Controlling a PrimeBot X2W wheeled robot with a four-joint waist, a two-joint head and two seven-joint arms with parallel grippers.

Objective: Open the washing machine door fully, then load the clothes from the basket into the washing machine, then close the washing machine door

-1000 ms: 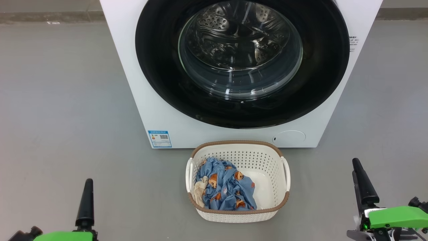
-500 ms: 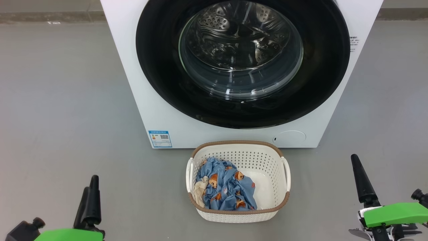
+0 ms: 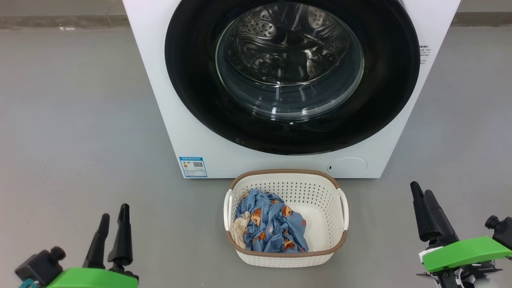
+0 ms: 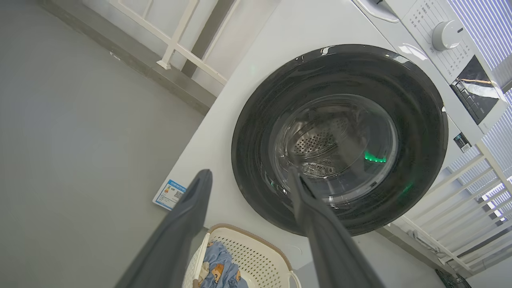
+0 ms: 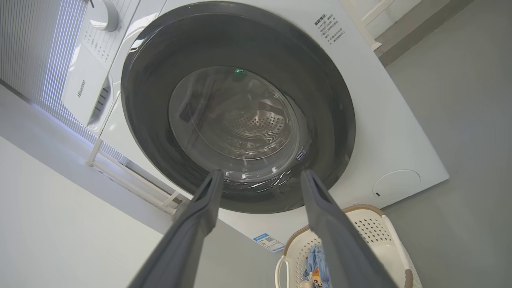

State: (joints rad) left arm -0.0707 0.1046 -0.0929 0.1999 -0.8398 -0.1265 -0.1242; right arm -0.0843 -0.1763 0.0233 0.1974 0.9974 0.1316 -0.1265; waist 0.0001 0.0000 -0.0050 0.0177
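Observation:
The white washing machine (image 3: 160, 96) stands ahead with its round glossy black door (image 3: 384, 100) shut flush against its front; the steel drum shows through the glass bowl. On the floor in front sits the cream basket (image 3: 320, 188) holding the blue bear-print clothes (image 3: 276, 228) and a cream-white piece at their left. My left gripper (image 3: 115, 212) is open at the lower left, well left of the basket. At the lower right my right gripper (image 3: 422, 191) is open too. The wrist views show the door (image 4: 256, 136) (image 5: 332, 100) beyond each open, empty gripper (image 4: 250, 173) (image 5: 262, 173), and the basket (image 4: 256, 250) (image 5: 376, 228).
Grey floor (image 3: 72, 120) spreads on both sides of the washing machine and around the basket. White railings and a grey wall base (image 4: 176, 76) stand behind the machine. A round service flap (image 3: 347, 165) and a blue sticker (image 3: 193, 166) sit low on the machine's front.
Both grippers have turned, so each now shows two separate fingers in the head view. Otherwise both have barely moved. The view has shifted slightly.

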